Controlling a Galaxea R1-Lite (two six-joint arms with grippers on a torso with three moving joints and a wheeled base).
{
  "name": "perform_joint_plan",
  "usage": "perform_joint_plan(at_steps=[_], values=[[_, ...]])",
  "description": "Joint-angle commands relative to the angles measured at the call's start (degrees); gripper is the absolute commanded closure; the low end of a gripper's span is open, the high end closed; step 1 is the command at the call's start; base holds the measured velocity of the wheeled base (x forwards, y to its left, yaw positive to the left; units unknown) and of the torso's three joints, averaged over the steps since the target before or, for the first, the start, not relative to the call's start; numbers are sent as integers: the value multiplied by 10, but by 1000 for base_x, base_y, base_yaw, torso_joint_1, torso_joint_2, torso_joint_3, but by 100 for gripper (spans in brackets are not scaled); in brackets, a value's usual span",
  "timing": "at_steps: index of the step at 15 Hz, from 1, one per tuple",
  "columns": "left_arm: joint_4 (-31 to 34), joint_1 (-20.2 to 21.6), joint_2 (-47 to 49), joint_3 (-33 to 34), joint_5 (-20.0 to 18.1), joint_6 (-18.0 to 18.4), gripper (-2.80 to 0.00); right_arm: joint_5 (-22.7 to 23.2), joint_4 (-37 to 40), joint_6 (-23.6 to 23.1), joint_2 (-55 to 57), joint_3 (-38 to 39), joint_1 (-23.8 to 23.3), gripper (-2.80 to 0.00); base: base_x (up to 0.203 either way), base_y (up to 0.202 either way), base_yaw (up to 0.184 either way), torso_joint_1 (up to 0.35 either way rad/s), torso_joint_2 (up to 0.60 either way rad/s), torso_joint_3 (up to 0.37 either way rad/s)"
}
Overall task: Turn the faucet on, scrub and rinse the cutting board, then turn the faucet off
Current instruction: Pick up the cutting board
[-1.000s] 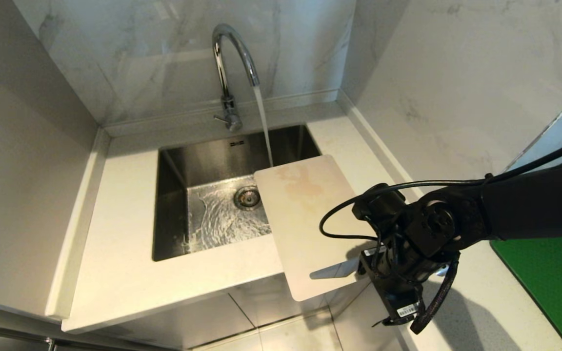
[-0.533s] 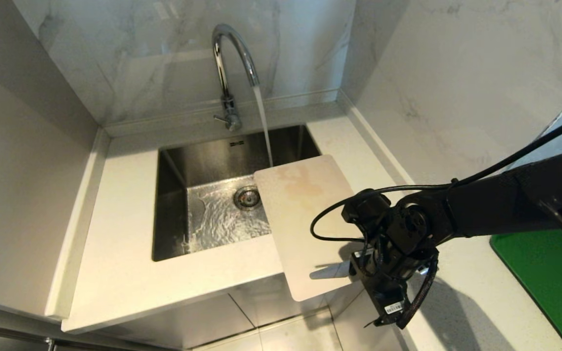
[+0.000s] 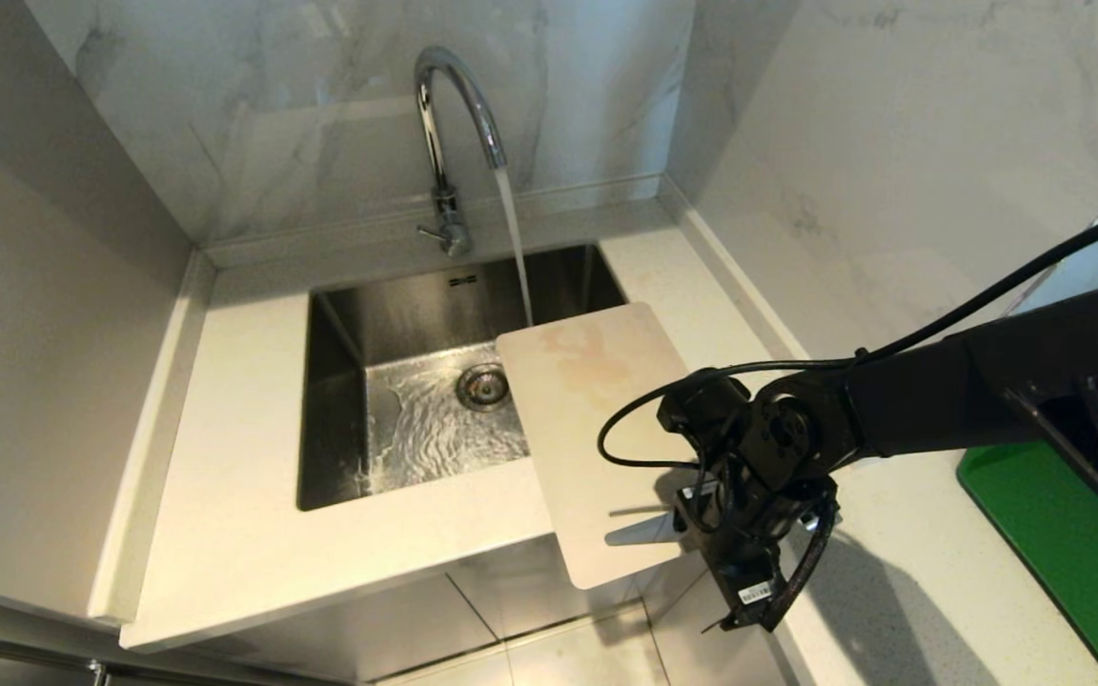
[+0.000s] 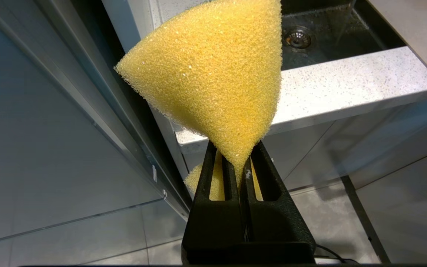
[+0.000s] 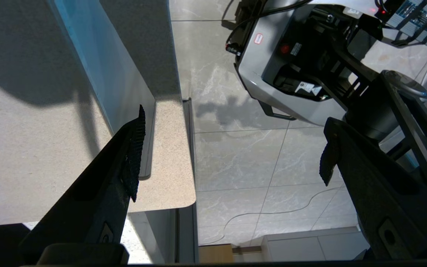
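The chrome faucet (image 3: pixel 454 105) runs a stream of water (image 3: pixel 516 248) that falls into the sink behind the cream cutting board (image 3: pixel 587 410). The board lies across the sink's right rim and overhangs the counter's front edge. My right arm (image 3: pixel 892 410) reaches to the board's near right corner, wrist pointing down. In the right wrist view the right gripper (image 5: pixel 232 155) is open wide and empty. One finger is over the board's slotted end (image 5: pixel 169 159), the other over the floor. Beside the cabinet, higher than the counter, my left gripper (image 4: pixel 241 167) is shut on a yellow sponge (image 4: pixel 213 74).
The steel sink (image 3: pixel 339 314) has water swirling around its drain (image 3: pixel 484 386). Marble walls close the back and right. A green mat (image 3: pixel 1064 534) lies on the counter at the right. My own base (image 5: pixel 272 74) stands on the tiled floor below.
My right arm has swung left and lower, closer to the board's near right corner. The board, the faucet and the running water are as before.
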Motion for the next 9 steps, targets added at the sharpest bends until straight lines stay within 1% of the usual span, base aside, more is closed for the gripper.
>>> perform_joint_plan(at_steps=[1, 9], values=[[0, 0, -2, 1, 0, 0, 0, 0, 2, 4, 5, -1, 0, -280, 0, 0, 0, 0, 0, 0], [0, 0, -2, 1, 0, 0, 0, 0, -2, 4, 20, -2, 0, -280, 0, 0, 0, 0, 0, 0]])
